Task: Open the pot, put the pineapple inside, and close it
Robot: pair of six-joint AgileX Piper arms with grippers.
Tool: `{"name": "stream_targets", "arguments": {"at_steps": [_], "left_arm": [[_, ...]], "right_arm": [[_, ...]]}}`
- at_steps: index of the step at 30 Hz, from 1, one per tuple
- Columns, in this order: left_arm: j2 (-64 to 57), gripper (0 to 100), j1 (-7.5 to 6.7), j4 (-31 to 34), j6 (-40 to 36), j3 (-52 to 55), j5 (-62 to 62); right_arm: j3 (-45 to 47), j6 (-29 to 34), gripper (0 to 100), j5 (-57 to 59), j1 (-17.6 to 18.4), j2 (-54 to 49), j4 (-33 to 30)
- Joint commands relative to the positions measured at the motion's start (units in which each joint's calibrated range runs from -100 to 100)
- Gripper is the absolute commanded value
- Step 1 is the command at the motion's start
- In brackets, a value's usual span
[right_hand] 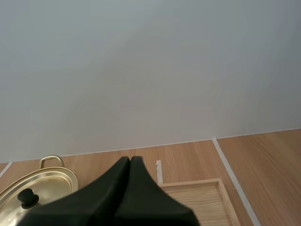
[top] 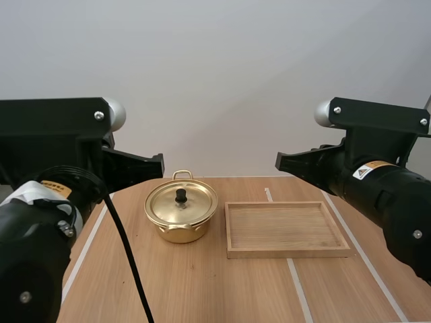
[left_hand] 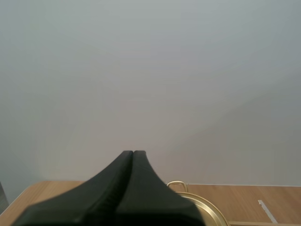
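Pot (top: 180,214) lidded beside tray (top: 286,253), left fingers (left_hand: 123,188) pressed together apart from it, right fingers (right_hand: 123,188) likewise

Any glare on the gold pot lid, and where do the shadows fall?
High view: the round gold metal lid shows soft highlights, no harsh glare; the gold pot casts a faint shadow on the light wooden table. Right wrist view: the lid has a pale sheen. Left wrist view: my left gripper reads as a dark wedge.

No words can be read: the right arm (top: 399,202) carries a yellow sticker (top: 369,171) with a warning triangle, the left arm (top: 32,259) a similar label (top: 55,191), both with print too small to read.
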Motion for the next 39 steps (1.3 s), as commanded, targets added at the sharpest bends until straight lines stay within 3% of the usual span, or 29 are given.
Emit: {"name": "stream_targets", "arguments": {"at_steps": [1,8,23,30,36,39], "left_arm": [[-0.3,0,0.49,0.8,-1.2,0.4,2.2],[-0.3,0,0.49,0.9,0.0,0.4,3.0],[-0.3,0,0.49,1.0,0.0,0.7,3.0],[-2.6,0,0.49,7.2,0.0,11.8,-9.8],[-8.4,0,0.41,9.0,0.0,20.8,-6.2],[-11.4,0,-0.46,9.0,0.0,23.0,-5.6]], "right_arm": [[0.3,-0.6,0,-0.2,0.5,-0.5,-1.3],[0.3,-0.6,0,1.9,2.1,-0.5,-7.3],[0.3,-0.6,0,1.9,2.6,-0.4,-7.2],[4.8,-0.6,0,1.7,2.6,-1.4,-5.7],[13.5,-0.6,0,1.7,2.6,-7.0,-5.9],[17.0,-0.6,0,1.7,2.6,-13.4,-5.9]]}}
